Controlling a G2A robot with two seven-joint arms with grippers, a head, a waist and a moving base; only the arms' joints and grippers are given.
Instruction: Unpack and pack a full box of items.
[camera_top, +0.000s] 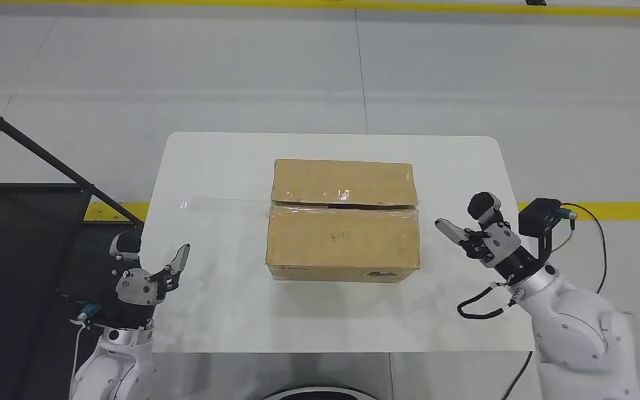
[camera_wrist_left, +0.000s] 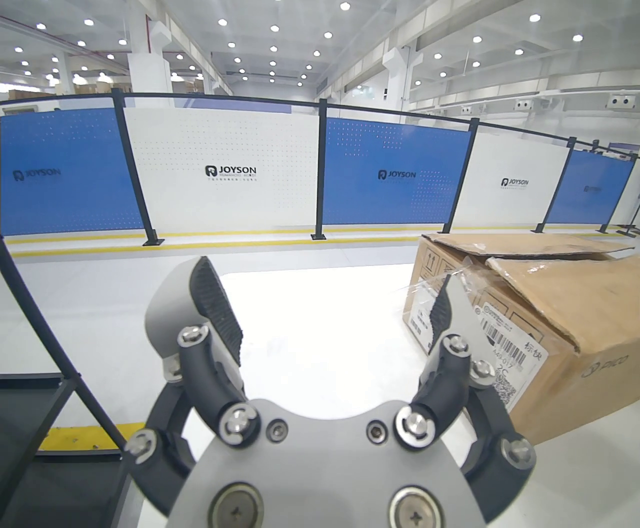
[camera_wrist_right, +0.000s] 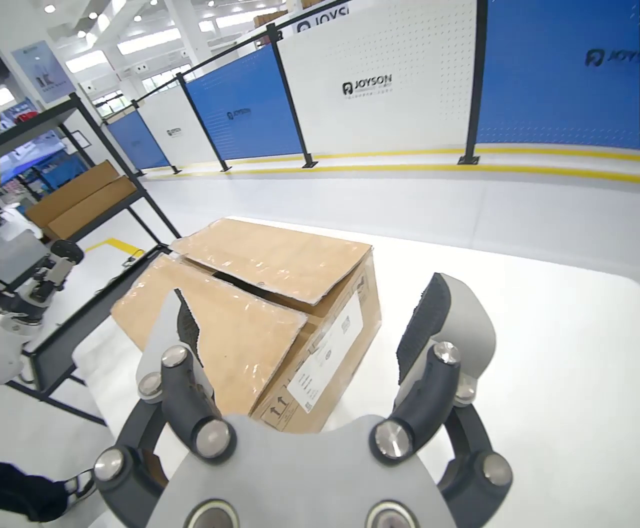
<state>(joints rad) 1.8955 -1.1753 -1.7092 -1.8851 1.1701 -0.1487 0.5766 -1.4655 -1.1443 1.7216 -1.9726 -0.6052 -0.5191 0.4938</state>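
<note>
My left gripper (camera_top: 168, 266) and right gripper (camera_top: 466, 220) gape empty; the box (camera_top: 343, 240) at the table (camera_top: 220, 170) centre seems stiff, heavy, tape-slick, so I'd pinch its loose flap (camera_top: 343, 182) edge

**Cardboard box, flaps down but not sealed**

A brown cardboard box (camera_top: 343, 220) sits upright near the middle of the white tabletop (camera_top: 220, 200), its long side running across the robot's front. The two top flaps are folded down: the far flap (camera_top: 343, 182) and the near flap (camera_top: 343, 238) meet along a seam where a narrow dark gap shows. Their edges are ragged, and glossy clear tape (camera_wrist_right: 235, 300) clings to them. A white label (camera_wrist_right: 327, 345) is stuck on one end face.
</note>
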